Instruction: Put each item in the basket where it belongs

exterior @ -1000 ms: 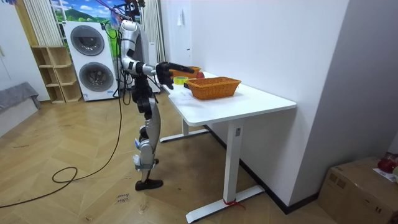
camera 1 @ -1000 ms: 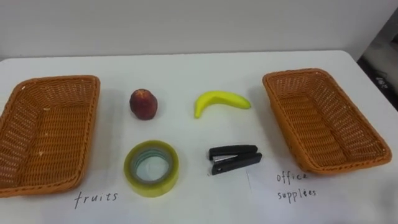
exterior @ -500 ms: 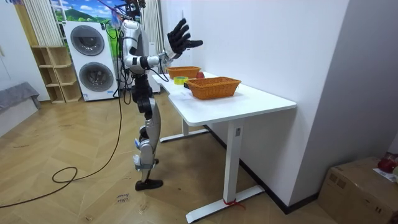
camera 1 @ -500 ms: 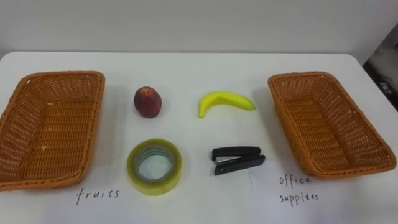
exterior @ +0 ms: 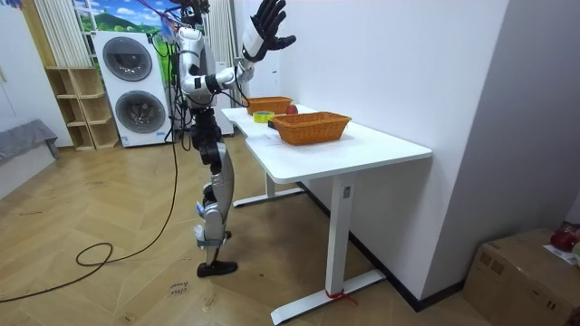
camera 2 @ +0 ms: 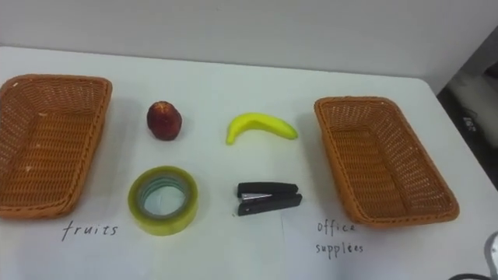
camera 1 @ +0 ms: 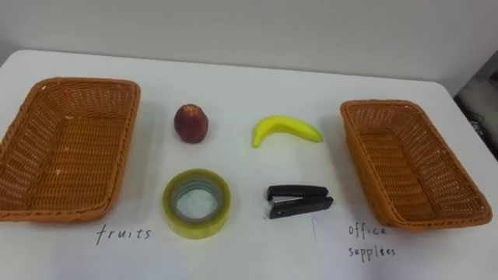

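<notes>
On the white table (camera 1: 249, 85) a red peach (camera 1: 191, 124) and a yellow banana (camera 1: 285, 129) lie in the back row. In front of them are a roll of yellowish tape (camera 1: 196, 203) and a black stapler (camera 1: 298, 200). An empty wicker basket (camera 1: 70, 148) sits at the left, with a second empty one (camera 1: 405, 163) at the right. In the room view I stand at the table's long side, and my right hand (exterior: 268, 22) is raised to about head height, fingers spread open, holding nothing.
Handwritten labels on the table mark the front of each basket. A wall runs behind the table's far edge. In the room view washing machines (exterior: 136, 86) and a shelf (exterior: 80, 109) stand behind me, with wooden floor all around.
My right hand rose from table height in front of me to about head height. The eye view shifted slightly; the things on the table have not moved.
</notes>
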Controlling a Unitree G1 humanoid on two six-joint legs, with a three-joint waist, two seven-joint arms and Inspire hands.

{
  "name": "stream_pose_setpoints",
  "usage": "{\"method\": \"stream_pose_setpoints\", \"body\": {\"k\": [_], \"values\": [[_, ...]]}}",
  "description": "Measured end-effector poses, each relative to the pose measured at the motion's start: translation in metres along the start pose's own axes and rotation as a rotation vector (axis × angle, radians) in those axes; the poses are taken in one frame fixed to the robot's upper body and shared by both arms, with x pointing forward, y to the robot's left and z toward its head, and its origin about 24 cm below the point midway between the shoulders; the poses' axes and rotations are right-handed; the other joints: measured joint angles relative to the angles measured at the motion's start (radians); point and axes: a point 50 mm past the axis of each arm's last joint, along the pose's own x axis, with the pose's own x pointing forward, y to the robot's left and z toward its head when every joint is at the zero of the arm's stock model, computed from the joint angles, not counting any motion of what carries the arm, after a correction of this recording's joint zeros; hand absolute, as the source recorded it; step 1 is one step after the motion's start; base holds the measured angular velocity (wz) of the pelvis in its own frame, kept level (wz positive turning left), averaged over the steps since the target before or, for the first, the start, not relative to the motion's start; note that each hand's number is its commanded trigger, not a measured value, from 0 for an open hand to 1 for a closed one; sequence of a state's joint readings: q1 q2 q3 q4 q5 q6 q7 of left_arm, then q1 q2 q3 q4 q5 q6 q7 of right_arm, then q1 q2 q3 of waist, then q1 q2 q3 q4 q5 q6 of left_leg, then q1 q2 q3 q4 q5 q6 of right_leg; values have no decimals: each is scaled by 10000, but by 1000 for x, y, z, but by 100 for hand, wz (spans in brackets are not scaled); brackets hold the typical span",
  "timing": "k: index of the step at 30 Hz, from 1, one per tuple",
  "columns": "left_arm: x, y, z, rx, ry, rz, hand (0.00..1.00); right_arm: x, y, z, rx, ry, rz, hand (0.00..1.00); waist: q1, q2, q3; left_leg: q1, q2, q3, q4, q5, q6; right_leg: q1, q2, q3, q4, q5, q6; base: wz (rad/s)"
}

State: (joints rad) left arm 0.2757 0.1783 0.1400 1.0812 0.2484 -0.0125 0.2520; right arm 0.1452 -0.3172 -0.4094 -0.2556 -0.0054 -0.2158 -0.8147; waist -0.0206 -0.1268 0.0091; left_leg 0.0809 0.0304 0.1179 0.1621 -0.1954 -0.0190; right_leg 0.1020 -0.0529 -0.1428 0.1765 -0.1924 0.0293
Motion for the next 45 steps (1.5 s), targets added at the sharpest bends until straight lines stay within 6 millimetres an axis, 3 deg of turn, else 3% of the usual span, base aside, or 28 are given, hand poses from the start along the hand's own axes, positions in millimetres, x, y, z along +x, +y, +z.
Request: {"method": "stream_pose_setpoints", "body": {"k": [6, 16, 27, 38, 45], "values": [[2, 1, 7, 94, -227, -9, 0, -10, 22, 1, 294, 184, 1965, 0, 50, 0, 0, -15, 2, -49, 0, 0, 0, -39, -5, -73, 85, 3, -2, 1], [2, 3, 10, 223, -346, 10, 0, -7, 36, 19, 489, -722, 2801, 0, 233, 117, -34, -13, 6, -113, 7, 1, 0, -3, -5, -168, 86, 3, -2, 1], [2, 3, 14, 598, -622, -39, 0, -29, 64, 21, 340, -806, 5540, 0, 550, 245, -95, -20, 12, -157, 63, 1, 0, 45, -18, -305, 97, 8, -7, 1], [1, -1, 6, 683, -346, -268, 0, -32, 75, 24, 40, -1300, 7033, 0, 537, 267, -56, -25, -5, -364, 80, 3, -1, 144, -35, -554, 87, 7, -6, 5], [2, -4, 11, 945, -455, -411, 0, -39, 81, 12, -486, -741, 8175, 0, 528, 156, 11, -14, -15, -388, 75, 4, 0, 176, -45, -576, 70, 7, -6, 0]]}}
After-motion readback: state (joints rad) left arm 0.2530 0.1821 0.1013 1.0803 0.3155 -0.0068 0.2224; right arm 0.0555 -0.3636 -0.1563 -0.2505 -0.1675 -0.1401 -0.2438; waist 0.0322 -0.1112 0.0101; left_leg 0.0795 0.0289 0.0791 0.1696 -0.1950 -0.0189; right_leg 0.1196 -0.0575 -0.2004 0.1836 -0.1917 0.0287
